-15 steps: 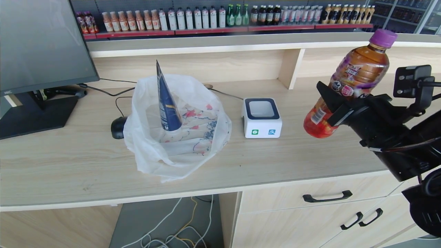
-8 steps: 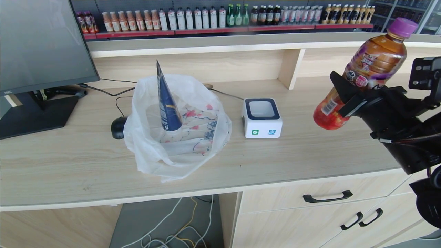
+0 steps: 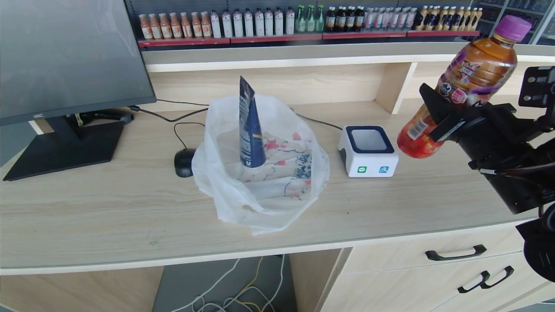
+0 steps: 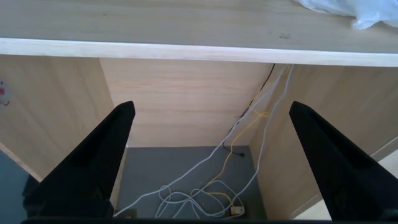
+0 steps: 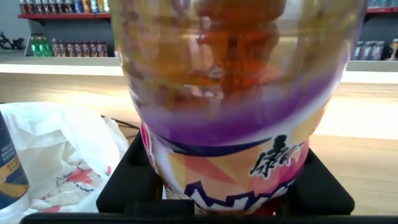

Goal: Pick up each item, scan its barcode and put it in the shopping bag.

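We hold the bottle (image 3: 477, 71) clamped at its lower body in the right gripper (image 3: 455, 110), tilted cap-up in the air over the counter's (image 3: 108, 208) right end, near the scanner (image 3: 367, 149). Full and smooth-walled, we judge it heavy, stiff and slippery, so a mid-body grip suits it. Our left gripper (image 4: 205, 162) hangs with fingers wide below the counter's front edge, and the shopping bag (image 3: 260, 190), with a tube (image 3: 249, 130) inside, sits mid-counter with drink shelves (image 3: 277, 39) behind.

Light wood counter (image 3: 108, 208) with a raised rear ledge (image 3: 277, 54) and one upright divider (image 3: 392, 86). Drawer fronts (image 3: 390, 258) with black handles at the right. Grey floor (image 3: 186, 286) in the kneehole, loose cables (image 4: 199, 200) on it. Red-edged shelving (image 3: 277, 39) behind, stocked with bottles (image 3: 260, 22).
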Available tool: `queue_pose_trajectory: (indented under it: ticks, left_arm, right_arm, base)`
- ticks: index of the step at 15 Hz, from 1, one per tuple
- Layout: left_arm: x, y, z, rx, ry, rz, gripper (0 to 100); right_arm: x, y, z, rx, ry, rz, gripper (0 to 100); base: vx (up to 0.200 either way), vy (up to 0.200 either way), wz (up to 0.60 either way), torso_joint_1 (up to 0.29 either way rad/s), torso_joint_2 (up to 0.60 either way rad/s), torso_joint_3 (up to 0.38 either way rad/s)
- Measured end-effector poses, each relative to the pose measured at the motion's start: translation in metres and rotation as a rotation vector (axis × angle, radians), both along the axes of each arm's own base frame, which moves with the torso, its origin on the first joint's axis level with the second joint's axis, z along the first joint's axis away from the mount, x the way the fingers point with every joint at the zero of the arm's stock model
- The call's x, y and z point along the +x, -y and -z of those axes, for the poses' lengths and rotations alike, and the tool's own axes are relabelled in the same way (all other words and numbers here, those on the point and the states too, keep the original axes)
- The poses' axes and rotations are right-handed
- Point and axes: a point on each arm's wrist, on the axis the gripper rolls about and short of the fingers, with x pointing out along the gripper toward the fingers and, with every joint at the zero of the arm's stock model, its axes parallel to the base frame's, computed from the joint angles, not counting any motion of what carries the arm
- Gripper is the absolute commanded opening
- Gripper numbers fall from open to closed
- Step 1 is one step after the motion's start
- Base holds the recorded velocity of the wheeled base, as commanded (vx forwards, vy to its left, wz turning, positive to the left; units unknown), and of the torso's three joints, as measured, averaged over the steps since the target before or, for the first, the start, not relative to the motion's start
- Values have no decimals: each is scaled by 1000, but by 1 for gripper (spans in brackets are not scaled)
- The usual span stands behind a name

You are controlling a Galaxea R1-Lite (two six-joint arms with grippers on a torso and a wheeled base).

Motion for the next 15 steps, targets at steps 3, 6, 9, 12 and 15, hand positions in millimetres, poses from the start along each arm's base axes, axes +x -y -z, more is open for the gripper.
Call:
queue_pose_trajectory:
  ticks: [3,6,9,12,15]
  left_arm:
    - [0,0,0,0,0,0,100]
    - [0,0,0,1,0,0,100]
    - [0,0,0,2,0,1,100]
    - [0,0,0,3,2,2,100]
    - [0,0,0,3,1,1,100]
  right_arm:
    - [0,0,-3,3,12,0,0]
    - [1,0,-4,4,15,1,0]
    - [2,0,0,0,0,0,0]
    - [3,-3,5,-6,-17,-7,0]
    - [4,-16,9,-12,-32,-54,0]
  base:
    - [0,200,0,6,2,1]
    - [0,200,0,4,2,4]
    - [0,67,0,1,2,2]
    - [0,0,0,0,0,0]
    - [0,0,0,0,0,0]
